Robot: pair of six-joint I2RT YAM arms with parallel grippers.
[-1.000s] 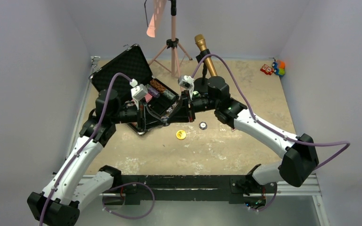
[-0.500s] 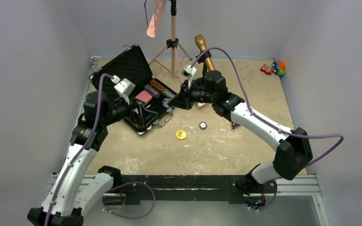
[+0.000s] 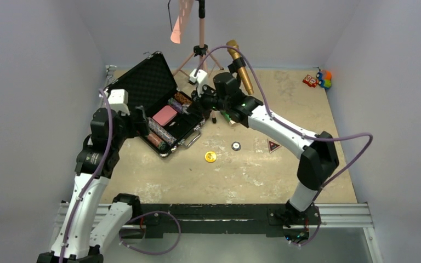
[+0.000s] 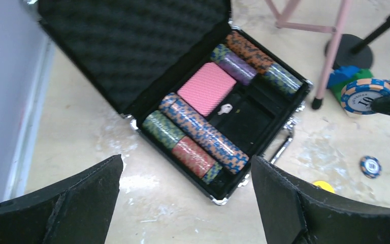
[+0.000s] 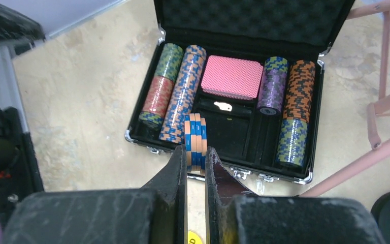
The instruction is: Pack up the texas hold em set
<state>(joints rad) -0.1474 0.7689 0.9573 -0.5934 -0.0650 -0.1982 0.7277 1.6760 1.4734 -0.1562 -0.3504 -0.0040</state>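
Note:
The black briefcase (image 3: 142, 82) lies open at the back left, foam lid up. Chip stacks (image 4: 203, 134) fill its side rows, with the pink card deck (image 4: 206, 88) between them. My right gripper (image 5: 196, 152) hangs over the case's near rim, shut on a small stack of blue-and-orange chips (image 5: 195, 137); from above the right gripper (image 3: 196, 103) is at the case's right end. My left gripper (image 4: 187, 168) stands open and holds nothing, left of the case and above the floor. The yellow button (image 3: 210, 156), blue button (image 3: 235, 146) and triangular button (image 3: 273, 146) lie on the table.
A pink tripod (image 3: 200, 49) and a gold microphone (image 3: 237, 63) on its stand rise behind the case. Green and blue toy blocks (image 4: 348, 76) sit by the stand's base. Small toys (image 3: 318, 79) lie in the far right corner.
My left gripper has opened and drawn back left, away from the case. My right gripper has swung toward the back over the case with chips in it.

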